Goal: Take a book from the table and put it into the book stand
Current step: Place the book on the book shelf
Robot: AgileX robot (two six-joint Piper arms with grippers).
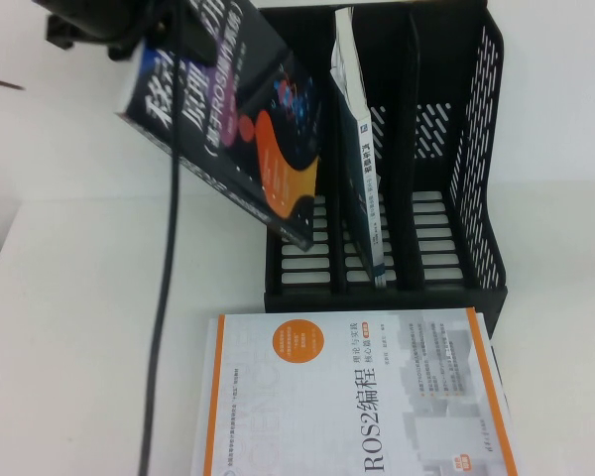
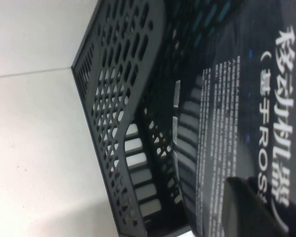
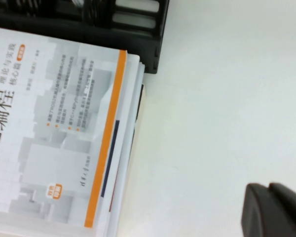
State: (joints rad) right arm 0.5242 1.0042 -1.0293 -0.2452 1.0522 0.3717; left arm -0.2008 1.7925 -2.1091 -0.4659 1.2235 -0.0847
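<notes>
the book is dark navy-black with big white characters and orange and purple blobs. the book stand is black, its side walls perforated, its base slatted. the table is plain white. the near book is white with orange edge stripes and an orange disc.

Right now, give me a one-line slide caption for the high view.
Left gripper tilts the dark book into the stand's left slot; thin book in the middle slot, ROS2 book on the table; right gripper unseen.
</notes>
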